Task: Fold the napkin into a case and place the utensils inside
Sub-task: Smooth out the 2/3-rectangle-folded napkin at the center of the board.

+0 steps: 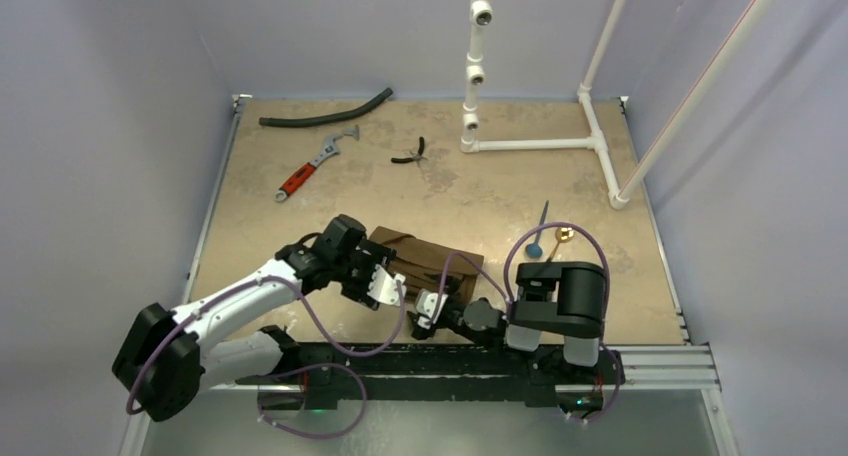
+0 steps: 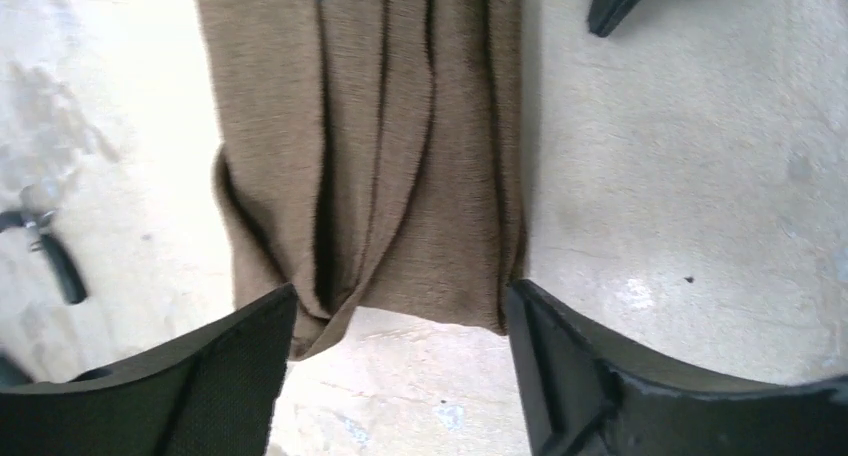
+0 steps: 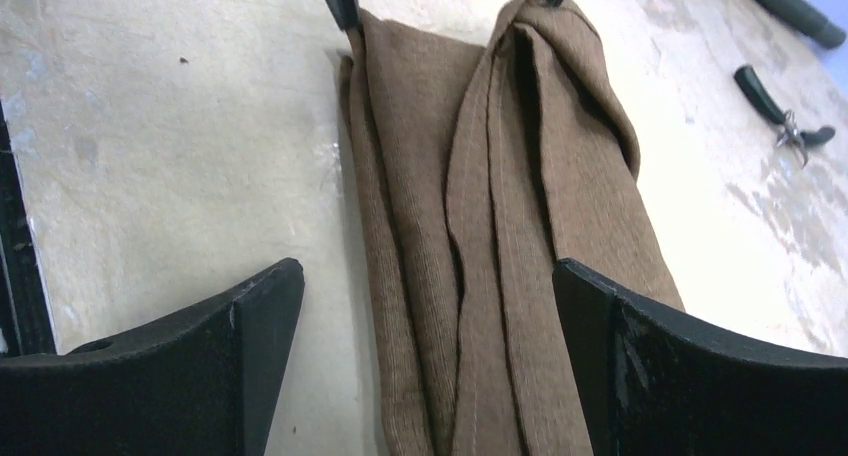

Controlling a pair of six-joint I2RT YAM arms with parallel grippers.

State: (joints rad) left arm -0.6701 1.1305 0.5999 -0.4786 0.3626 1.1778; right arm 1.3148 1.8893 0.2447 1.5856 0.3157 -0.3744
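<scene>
The tabletop (image 1: 480,186) first: the whole job is sitting near its front edge, right in front of the two arm bases.

The napkin (image 1: 432,256) is the big news. It isn't lying flat. It's bunched into a narrow brown strip with several long pleats running down it, and the layers overlap pretty loosely. I'd call that a rough fold, maybe halfway to a case. I can't see a clean pocket or an open mouth anywhere, so it probably needs another fold or some tidying before anything can slide in.

The left claw (image 2: 400,294) sits at one end of the strip with its jaws apart. The cloth end lies between them and brushes the fingertips, but it isn't pinched. The right claw (image 3: 428,271) is at the other end, jaws wide apart, straddling the strip's front edge without gripping it. So nothing is holding the napkin, and it's just resting on the tabletop.

The utensils (image 1: 540,232) haven't been dealt with at all. The spoon (image 1: 536,247) with the blue bowl and a small gold-ish piece (image 1: 564,235) lie off to the right, well apart from the napkin and just past the right arm. That half of the job hasn't begun.

Rough guess is under half done.
</scene>
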